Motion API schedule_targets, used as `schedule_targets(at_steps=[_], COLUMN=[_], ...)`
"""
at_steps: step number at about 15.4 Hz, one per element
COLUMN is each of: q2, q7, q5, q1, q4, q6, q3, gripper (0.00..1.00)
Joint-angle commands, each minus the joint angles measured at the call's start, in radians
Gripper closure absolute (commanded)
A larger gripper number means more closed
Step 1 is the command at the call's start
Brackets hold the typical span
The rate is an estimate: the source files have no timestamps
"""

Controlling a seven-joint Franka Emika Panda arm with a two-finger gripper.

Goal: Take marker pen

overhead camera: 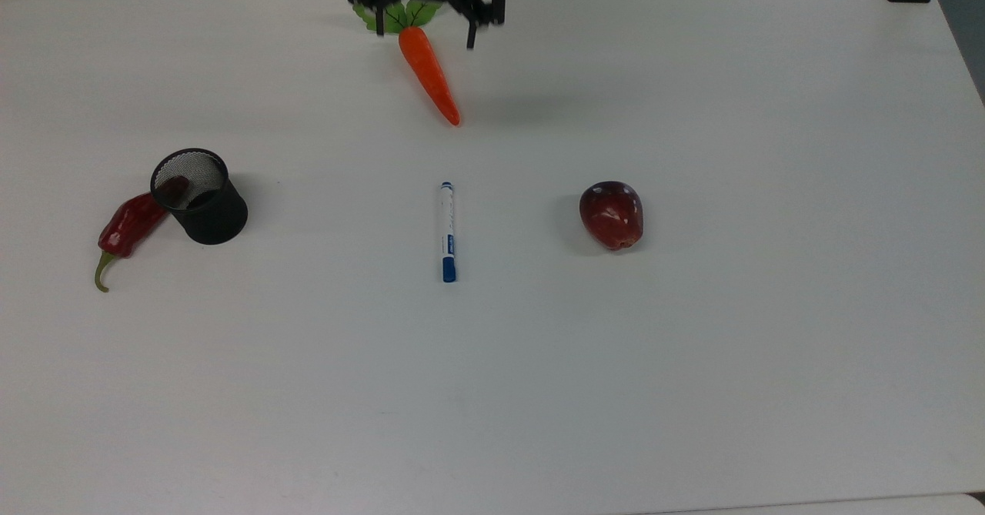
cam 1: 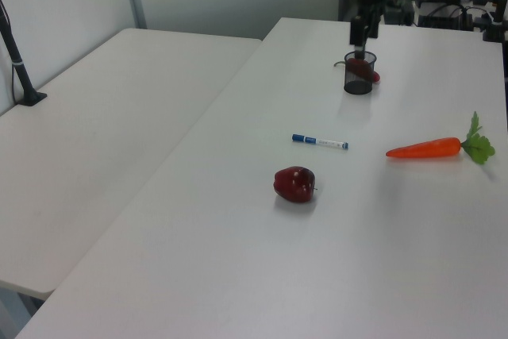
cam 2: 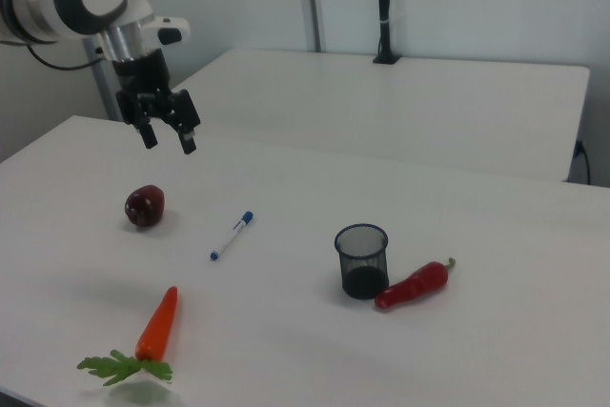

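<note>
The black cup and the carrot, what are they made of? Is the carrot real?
The black cup looks like fine metal mesh: the pepper behind it shows through its wall in the top view. The carrot looks like smooth plastic, evenly bright orange with flat, stiff green leaves, so probably a toy, though I cannot be sure.
</note>
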Motion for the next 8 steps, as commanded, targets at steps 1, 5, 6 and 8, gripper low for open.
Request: schedule_targets(at_steps=[1, 5, 6, 8], q2=[-0.093, -0.107, -0.106, -0.104], q7=[-0.096, -0.133, -0.131, -0.131], q5=[0.07, 0.095, 0.095, 0.095], q1=[-0.027, -0.051, -0.051, -0.053], q4=[-0.03, -0.025, -0.025, -0.024], q6=[-0.067, -0.093, -0.093, -0.091], q3=[-0.028, -0.031, -0.03, -0.03], gripper=[0.0, 0.0, 0.0, 0.0])
